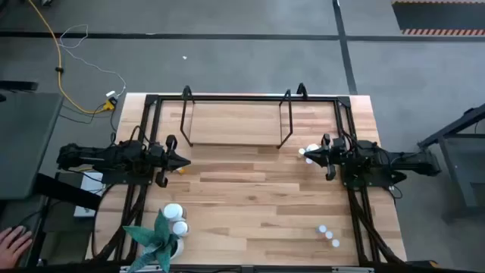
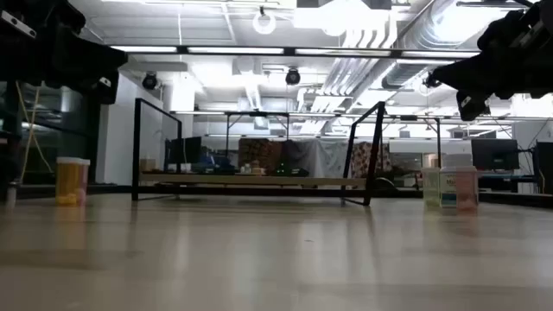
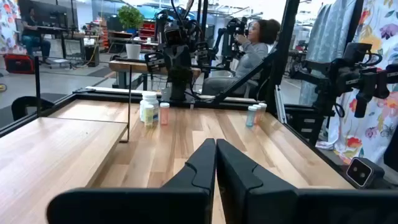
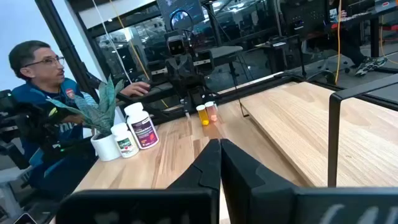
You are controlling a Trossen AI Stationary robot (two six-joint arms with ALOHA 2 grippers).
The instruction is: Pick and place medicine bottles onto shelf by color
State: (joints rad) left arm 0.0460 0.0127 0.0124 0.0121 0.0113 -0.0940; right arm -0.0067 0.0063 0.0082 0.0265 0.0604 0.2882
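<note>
The shelf [image 1: 235,121], a light-wood board in black tube hoops, stands at the table's far middle. My left gripper [image 1: 186,161] is shut and empty, raised above the table's left side. Small orange bottles [image 1: 180,168] stand just beside it and show in the right wrist view [image 4: 205,114]. My right gripper [image 1: 307,157] is shut and empty at the right side, next to small white-topped bottles [image 1: 309,150]. Two larger white bottles [image 1: 176,216] stand near the front left. Tiny bottles [image 1: 327,233] stand at the front right.
A green spiky plant in a white pot [image 1: 155,239] stands at the front left beside the larger bottles. A person's hand [image 1: 11,243] shows off the table's front left corner, and a person sits beyond the table [image 4: 37,81]. Bare wood lies between the two grippers.
</note>
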